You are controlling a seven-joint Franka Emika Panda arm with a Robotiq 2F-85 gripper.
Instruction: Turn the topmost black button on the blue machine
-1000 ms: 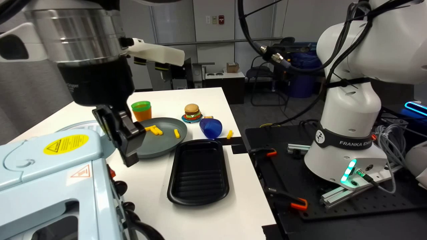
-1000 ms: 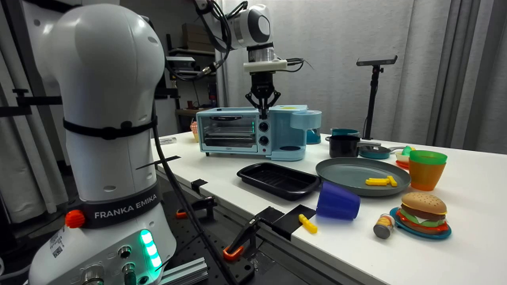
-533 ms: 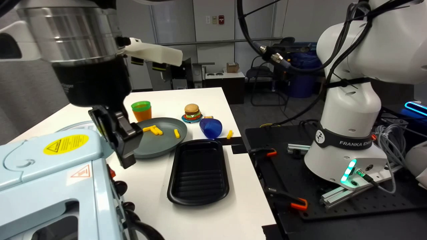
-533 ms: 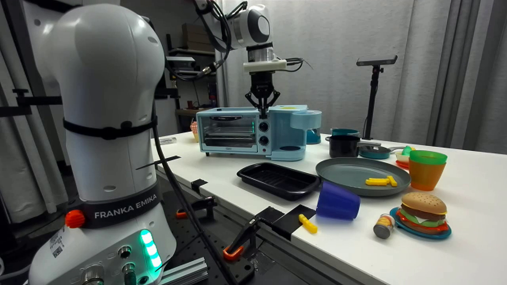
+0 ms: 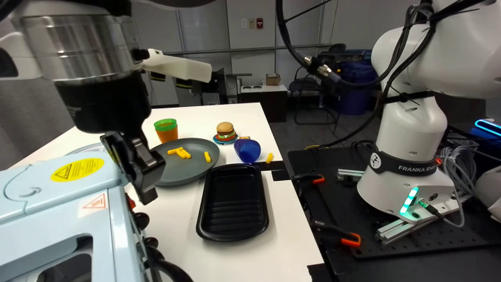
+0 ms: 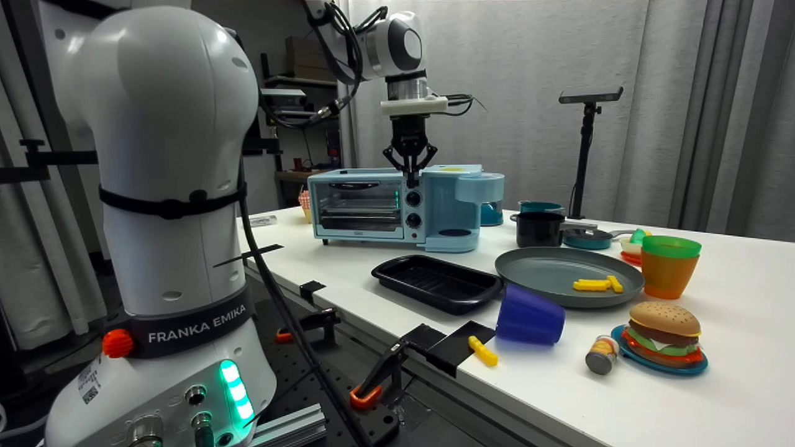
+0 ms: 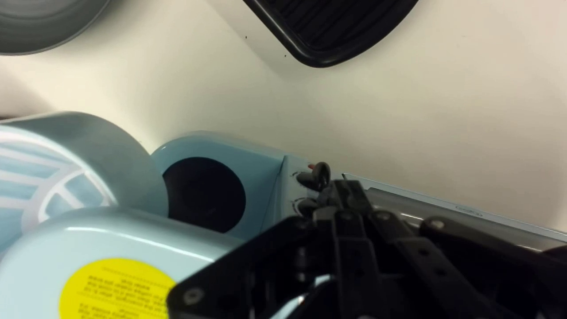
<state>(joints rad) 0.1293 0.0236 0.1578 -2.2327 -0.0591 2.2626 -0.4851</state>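
On the blue machine point(image 6: 445, 208) we count two: an upper black knob point(image 6: 413, 198) and a lower black knob point(image 6: 413, 220). One gripper point(image 6: 412, 182) hangs just above the upper, jaws closed together; whether they touch it we cannot quite tell. In the wrist view they partly hide it. Around we have one black tray point(image 6: 435, 288), one grey plate point(image 6: 540, 270), one tipped blue cup point(image 6: 530, 316) and one burger point(image 6: 663, 329).

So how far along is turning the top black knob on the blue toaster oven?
Done: the approach, it seems; the gripper is at the front of the blue toaster oven.
In hand: lining up, probably, jaws together close by the top black knob; contact is unclear.
Left: likely the turn itself; nothing shows between the jaws, though the knob's setting is unreadable.
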